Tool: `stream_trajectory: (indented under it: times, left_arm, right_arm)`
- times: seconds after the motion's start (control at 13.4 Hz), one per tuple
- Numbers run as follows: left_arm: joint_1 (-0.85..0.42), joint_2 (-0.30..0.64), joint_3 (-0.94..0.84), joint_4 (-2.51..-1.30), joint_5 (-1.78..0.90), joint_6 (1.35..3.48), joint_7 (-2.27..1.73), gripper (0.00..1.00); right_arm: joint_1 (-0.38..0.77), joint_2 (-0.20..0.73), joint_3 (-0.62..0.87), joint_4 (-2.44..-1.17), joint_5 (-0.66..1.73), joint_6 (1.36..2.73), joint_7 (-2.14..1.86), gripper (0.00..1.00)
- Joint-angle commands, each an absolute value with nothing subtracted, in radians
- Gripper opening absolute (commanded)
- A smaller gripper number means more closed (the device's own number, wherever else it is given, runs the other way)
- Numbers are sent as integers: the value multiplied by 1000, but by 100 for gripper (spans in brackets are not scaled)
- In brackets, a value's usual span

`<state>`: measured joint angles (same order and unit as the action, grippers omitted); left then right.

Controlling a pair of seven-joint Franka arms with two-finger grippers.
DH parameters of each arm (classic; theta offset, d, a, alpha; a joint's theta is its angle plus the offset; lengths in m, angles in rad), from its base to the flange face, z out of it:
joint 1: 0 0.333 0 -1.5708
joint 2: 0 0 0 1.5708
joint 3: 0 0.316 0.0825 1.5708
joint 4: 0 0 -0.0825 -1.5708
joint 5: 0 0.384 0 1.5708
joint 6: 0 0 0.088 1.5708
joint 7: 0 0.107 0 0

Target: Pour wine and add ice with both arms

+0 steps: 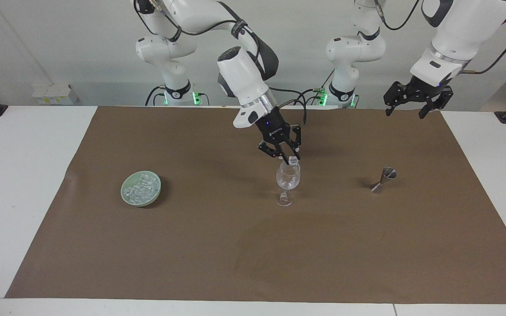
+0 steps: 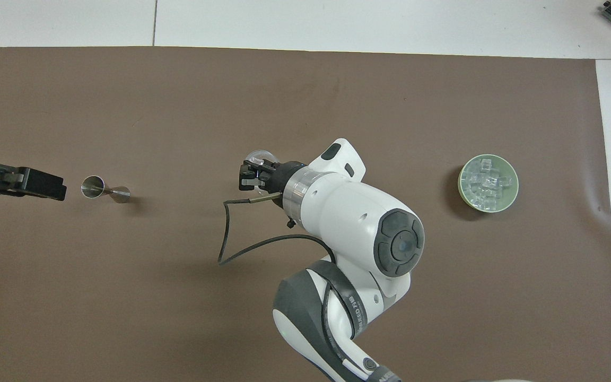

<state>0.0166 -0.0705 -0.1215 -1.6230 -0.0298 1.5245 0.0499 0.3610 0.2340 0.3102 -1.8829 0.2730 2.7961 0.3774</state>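
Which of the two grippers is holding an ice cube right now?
The right gripper, over the wine glass, pinches one ice cube in its jaws. The left gripper waits empty above the mat, near the jigger.

The wine glass (image 1: 287, 182) stands mid-mat, and its mouth is blocked from above: the right gripper (image 1: 291, 159) hangs right over the rim, pinching an ice cube (image 1: 294, 161) that seems to sit at rim level. The right arm's forearm slants in over the mat on the robots' side of the glass. Toward the left arm's end, the jigger (image 1: 382, 179) stands well apart from the glass, bare brown mat (image 1: 253, 245) between. Toward the right arm's end, the green bowl (image 1: 141, 188) sits equally clear. The left gripper (image 1: 412, 103) waits high, jaws spread.
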Motion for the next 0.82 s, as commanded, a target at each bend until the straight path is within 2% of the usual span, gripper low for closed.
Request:
stream_trajectory:
  times: [0.0,0.07,0.15,0.52,0.6,0.75]
  left_arm:
    - [-9,-80,-101,-1637,-8,1542,58,100]
    - [-8,-80,-100,-1635,-8,1542,55,100]
    - [-6,-80,-101,-1634,-8,1540,54,100]
    - [11,-89,-107,-1638,-8,1539,49,100]
    - [9,-89,-107,-1638,-8,1534,49,100]
    - [9,-90,-107,-1640,-8,1532,48,100]
  right_arm:
    - [356,238,313,-1882,255,2810,365,33]
    - [356,238,313,-1882,255,2810,365,41]
    - [354,238,313,-1882,255,2810,367,44]
    - [354,238,313,-1882,255,2812,374,47]
    - [353,236,311,-1882,255,2812,373,54]
    - [341,215,308,-1882,256,2806,371,76]
